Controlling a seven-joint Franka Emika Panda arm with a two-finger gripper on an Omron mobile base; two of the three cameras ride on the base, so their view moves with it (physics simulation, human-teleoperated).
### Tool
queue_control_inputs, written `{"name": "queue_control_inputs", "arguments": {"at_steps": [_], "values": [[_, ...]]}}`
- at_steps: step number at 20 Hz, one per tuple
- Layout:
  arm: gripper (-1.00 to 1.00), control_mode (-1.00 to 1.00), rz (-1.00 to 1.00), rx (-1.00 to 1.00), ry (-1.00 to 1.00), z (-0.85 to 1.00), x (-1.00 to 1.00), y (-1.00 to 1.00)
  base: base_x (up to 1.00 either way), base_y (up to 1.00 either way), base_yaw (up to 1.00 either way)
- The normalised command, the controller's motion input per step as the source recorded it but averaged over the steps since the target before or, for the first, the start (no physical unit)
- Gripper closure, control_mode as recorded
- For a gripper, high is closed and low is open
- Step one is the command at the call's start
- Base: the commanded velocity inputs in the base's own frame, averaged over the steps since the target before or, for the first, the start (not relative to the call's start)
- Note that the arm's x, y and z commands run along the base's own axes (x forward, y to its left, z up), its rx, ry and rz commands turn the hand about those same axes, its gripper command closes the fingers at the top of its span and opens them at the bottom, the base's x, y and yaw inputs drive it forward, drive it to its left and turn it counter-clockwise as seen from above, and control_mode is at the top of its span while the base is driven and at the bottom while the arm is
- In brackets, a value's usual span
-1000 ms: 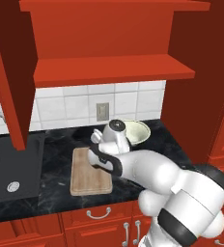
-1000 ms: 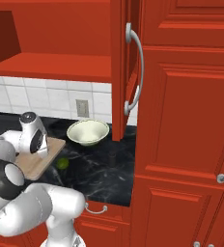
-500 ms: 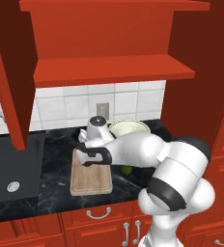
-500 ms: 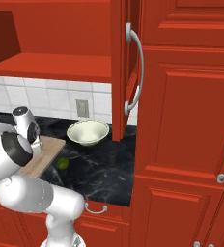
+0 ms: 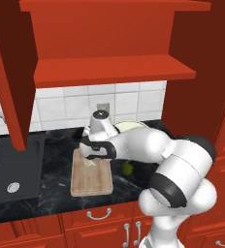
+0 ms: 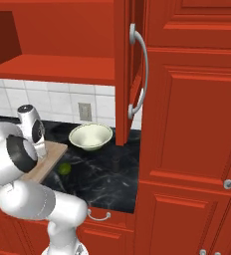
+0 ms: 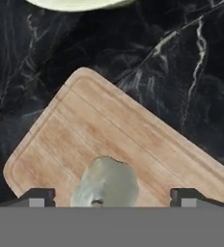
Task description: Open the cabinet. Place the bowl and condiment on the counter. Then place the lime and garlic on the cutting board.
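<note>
Wooden cutting board (image 7: pixel 133 144): one garlic (image 7: pixel 106 183) (between tips); pincer (image 7: pixel 111 197) wide, empty; one lime (image 6: pixel 64 169).

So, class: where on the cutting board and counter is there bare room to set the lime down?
The cutting board is bare beyond the garlic, which lies between the fingertips of the open gripper. The counter is bare between the lime and the small dark bottle. It is crowded around the bowl and the arm.
</note>
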Motion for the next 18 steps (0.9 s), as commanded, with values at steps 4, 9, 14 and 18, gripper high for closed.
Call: {"name": "queue_control_inputs", "arguments": {"at_steps": [4, 9, 14, 18], "values": [[-1.0, -1.0, 0.01, 0.0, 0.0, 0.18, -0.69, -0.46, 0.0, 0.0, 0.0], [-1.0, -1.0, 0.05, 0.0, 0.01, 0.28, -1.0, -0.79, 0.0, 0.0, 0.0], [-1.0, -1.0, 0.05, 0.0, 0.14, 0.33, -0.75, -0.7, 0.0, 0.0, 0.0], [-1.0, -1.0, 0.03, 0.01, 0.08, 0.0, -0.14, -0.58, 0.0, 0.0, 0.0]]}}
